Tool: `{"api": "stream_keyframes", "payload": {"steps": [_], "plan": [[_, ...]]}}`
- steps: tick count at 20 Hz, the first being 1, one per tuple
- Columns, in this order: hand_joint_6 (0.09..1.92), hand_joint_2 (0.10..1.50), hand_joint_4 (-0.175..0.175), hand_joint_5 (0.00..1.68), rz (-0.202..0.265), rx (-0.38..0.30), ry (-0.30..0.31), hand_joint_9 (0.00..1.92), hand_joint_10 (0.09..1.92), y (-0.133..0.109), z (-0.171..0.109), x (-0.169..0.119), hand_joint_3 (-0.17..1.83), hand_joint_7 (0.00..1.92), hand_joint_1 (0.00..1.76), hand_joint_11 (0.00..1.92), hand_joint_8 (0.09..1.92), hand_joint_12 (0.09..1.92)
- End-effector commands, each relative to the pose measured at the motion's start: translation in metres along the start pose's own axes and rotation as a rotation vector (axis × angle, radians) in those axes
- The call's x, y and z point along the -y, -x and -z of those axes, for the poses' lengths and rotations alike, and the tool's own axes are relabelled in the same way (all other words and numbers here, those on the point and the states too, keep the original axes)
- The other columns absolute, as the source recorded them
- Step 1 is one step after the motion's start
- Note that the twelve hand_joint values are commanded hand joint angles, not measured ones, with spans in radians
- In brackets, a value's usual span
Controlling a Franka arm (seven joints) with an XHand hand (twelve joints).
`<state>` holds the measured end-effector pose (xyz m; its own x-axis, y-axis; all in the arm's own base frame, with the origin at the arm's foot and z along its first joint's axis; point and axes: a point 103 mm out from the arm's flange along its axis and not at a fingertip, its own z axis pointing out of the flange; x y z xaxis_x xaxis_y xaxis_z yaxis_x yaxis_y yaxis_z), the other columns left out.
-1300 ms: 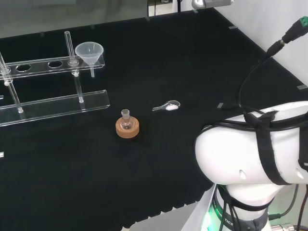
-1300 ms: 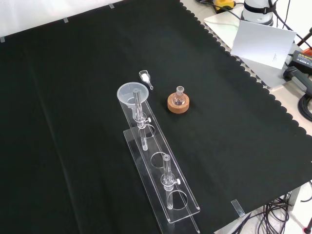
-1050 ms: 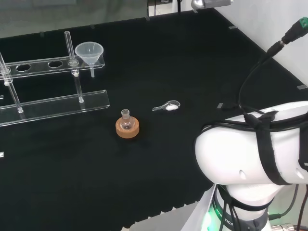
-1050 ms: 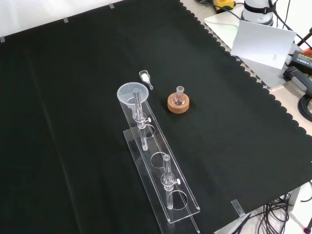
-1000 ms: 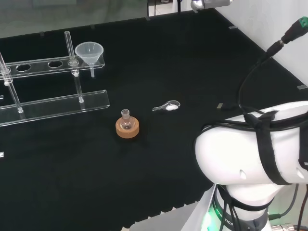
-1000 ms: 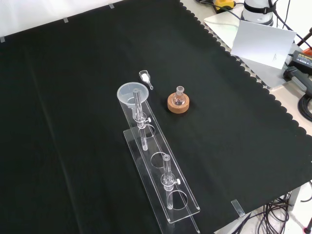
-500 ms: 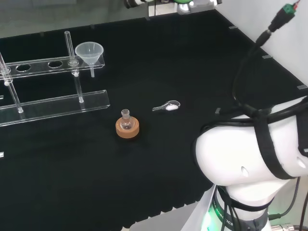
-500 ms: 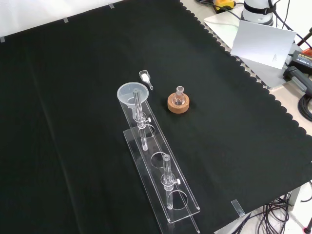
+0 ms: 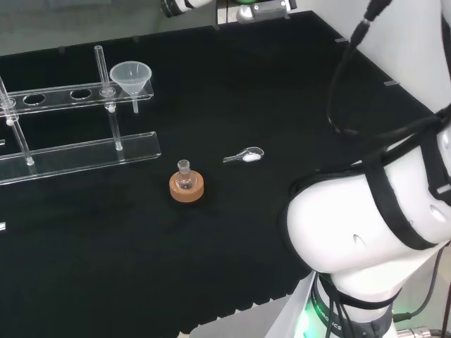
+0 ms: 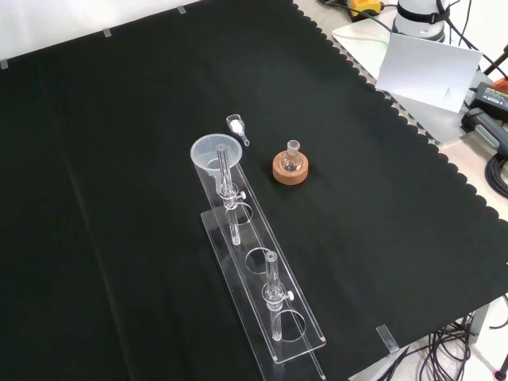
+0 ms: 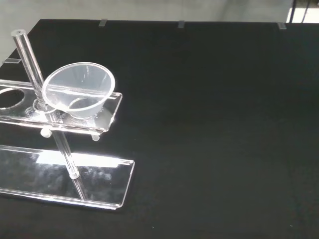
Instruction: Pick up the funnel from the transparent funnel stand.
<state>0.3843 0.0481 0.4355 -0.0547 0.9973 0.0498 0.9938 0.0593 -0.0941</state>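
Observation:
The clear plastic funnel (image 9: 131, 76) sits in the end hole of the transparent funnel stand (image 9: 70, 95), at the head view's upper left. In the front view the funnel (image 10: 213, 153) is at the far end of the stand (image 10: 295, 340), which runs toward the camera. In the wrist view the funnel (image 11: 79, 89) rests upright in the stand's upper shelf (image 11: 110, 112), with an upright rod beside it. A white and black end of the arm (image 9: 184, 5) pokes in at the head view's top edge, well beyond the funnel.
A small round flask on a cork ring (image 9: 186, 184) stands in the middle of the cloth, and a small clear scoop with white powder (image 9: 244, 155) lies to its right. The arm's big white link (image 9: 373, 232) bulks at the lower right. A white card (image 10: 429, 71) stands off the cloth.
In the head view the arm's links have risen and swung, and the arm's end has come in along the top edge, moving left. Funnel, stand, flask and scoop have stayed put.

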Motion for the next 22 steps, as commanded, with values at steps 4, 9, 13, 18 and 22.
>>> {"api": "stream_keyframes", "payload": {"steps": [4, 9, 13, 18, 22], "plan": [[0.09, 0.66, 0.08, 0.0, 0.03, -0.023, -0.007, 0.0, 0.09, -0.027, -0.014, -0.049, 0.03, 0.0, 0.34, 0.0, 0.09, 0.52], [0.09, 0.66, 0.086, 0.0, 0.05, -0.015, -0.025, 0.0, 0.09, -0.042, -0.025, -0.061, 0.02, 0.0, 0.36, 0.0, 0.09, 0.56], [0.09, 0.66, 0.087, 0.0, 0.067, -0.018, -0.029, 0.0, 0.09, -0.054, -0.031, -0.067, 0.02, 0.0, 0.37, 0.0, 0.09, 0.56], [0.09, 0.66, 0.087, 0.0, 0.056, -0.035, -0.029, 0.0, 0.09, -0.061, -0.052, -0.076, 0.02, 0.0, 0.37, 0.0, 0.09, 0.57], [0.09, 0.66, 0.085, 0.0, 0.068, -0.017, -0.086, 0.0, 0.09, -0.065, -0.069, -0.083, 0.02, 0.0, 0.38, 0.0, 0.09, 0.57]]}}
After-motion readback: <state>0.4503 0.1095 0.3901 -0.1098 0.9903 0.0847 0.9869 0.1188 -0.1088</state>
